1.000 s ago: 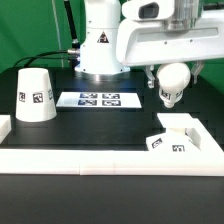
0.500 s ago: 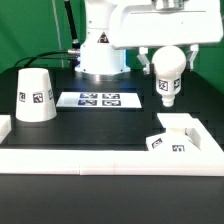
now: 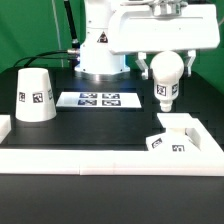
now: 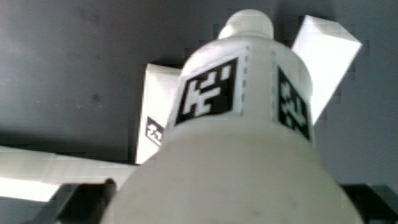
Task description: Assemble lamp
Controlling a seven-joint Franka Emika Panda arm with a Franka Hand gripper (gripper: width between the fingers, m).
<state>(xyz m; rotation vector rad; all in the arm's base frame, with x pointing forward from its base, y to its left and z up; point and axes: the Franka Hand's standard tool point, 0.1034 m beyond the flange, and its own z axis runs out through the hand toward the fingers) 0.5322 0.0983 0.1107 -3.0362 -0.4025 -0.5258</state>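
Observation:
My gripper [image 3: 165, 66] is shut on the lamp bulb [image 3: 165, 78], a white ball with a short tagged stem pointing down, held in the air at the exterior view's right. The small blocky lamp base [image 3: 178, 133] lies on the table below and slightly nearer, against the white frame's right corner. The bulb [image 4: 231, 130] fills the wrist view, stem pointing at the base [image 4: 320, 45] beyond it. The cone-shaped lamp shade [image 3: 36, 96] stands wide end down at the exterior view's left, far from the gripper.
The marker board [image 3: 98, 99] lies flat on the black table between the shade and the bulb. A white frame [image 3: 100, 160] edges the table's front and sides. The robot's white body [image 3: 100, 50] stands behind.
The bulb is still held in the gripper stem down. The gripper has risen a little and shifted slightly. The shade and base have not moved.

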